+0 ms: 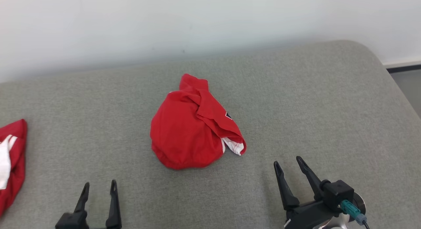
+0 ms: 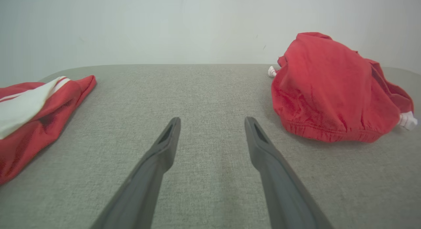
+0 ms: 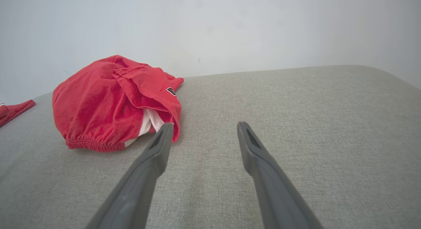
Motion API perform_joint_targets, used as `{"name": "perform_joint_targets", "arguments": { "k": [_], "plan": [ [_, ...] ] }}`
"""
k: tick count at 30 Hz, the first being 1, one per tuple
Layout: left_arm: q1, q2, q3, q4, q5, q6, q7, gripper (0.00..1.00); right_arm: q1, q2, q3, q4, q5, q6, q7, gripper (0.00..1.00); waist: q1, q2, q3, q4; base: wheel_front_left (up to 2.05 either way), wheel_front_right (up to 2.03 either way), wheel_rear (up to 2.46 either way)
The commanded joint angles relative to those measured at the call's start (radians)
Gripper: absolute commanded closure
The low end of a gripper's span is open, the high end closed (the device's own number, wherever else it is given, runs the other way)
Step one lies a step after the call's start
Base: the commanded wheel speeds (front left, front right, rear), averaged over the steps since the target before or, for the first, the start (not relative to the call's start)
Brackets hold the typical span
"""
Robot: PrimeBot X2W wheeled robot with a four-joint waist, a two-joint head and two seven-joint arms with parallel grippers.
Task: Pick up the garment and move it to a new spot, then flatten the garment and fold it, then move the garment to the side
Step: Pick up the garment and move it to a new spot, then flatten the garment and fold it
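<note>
Head view gives us the red garment (image 1: 190,130) bunched in a heap at the middle of the grey padded surface (image 1: 312,100), with white lining peeking out at its 4 o'clock edge. Our left gripper (image 1: 100,183) sits at 7 o'clock from it and our right gripper (image 1: 287,160) at 4 o'clock, both with jaws apart, holding nothing, clear of the cloth. A second red-and-white garment (image 1: 13,156) lies at 9 o'clock, well apart.
</note>
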Motion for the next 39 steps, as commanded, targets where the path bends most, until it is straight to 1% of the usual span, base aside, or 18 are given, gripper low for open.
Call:
{"name": "perform_joint_targets", "arguments": {
  "k": [1,7,13,23,31,39],
  "plan": [
    [0.020,-0.002,0.008,-0.009,0.014,-0.005,-0.004,0.00,0.016,0.002,-0.001,0.001,-0.004,-0.002,0.000,0.00,0.0001,0.0001,-0.028,0.027,0.00,0.00,0.00],
    [0.098,-0.018,0.063,-0.043,0.016,-0.007,-0.003,0.00,0.049,-0.002,-0.011,0.003,-0.005,-0.002,0.000,0.00,0.0001,0.0001,-0.060,0.056,0.00,0.00,0.00],
    [0.133,-0.026,0.065,-0.045,0.026,-0.015,-0.003,0.00,0.062,-0.004,-0.004,0.010,-0.001,-0.002,0.000,0.00,0.0001,0.0001,-0.063,0.067,0.00,0.00,0.00],
    [0.098,-0.027,-0.002,-0.049,-0.010,0.000,-0.003,0.00,0.032,-0.012,-0.009,0.021,0.004,-0.002,0.000,0.00,0.0001,0.0001,-0.017,0.101,0.00,0.00,0.00],
    [0.057,-0.027,-0.056,-0.046,-0.029,0.008,-0.003,0.00,-0.029,-0.023,-0.007,0.031,0.009,-0.002,0.000,0.00,0.0001,0.0001,0.057,0.151,0.00,0.00,0.00],
    [0.000,-0.027,-0.135,-0.056,-0.058,0.027,-0.003,0.00,-0.097,-0.041,-0.022,0.070,0.012,-0.002,0.000,0.00,0.0001,0.0001,0.148,0.222,0.00,0.00,0.00]
  ]
}}
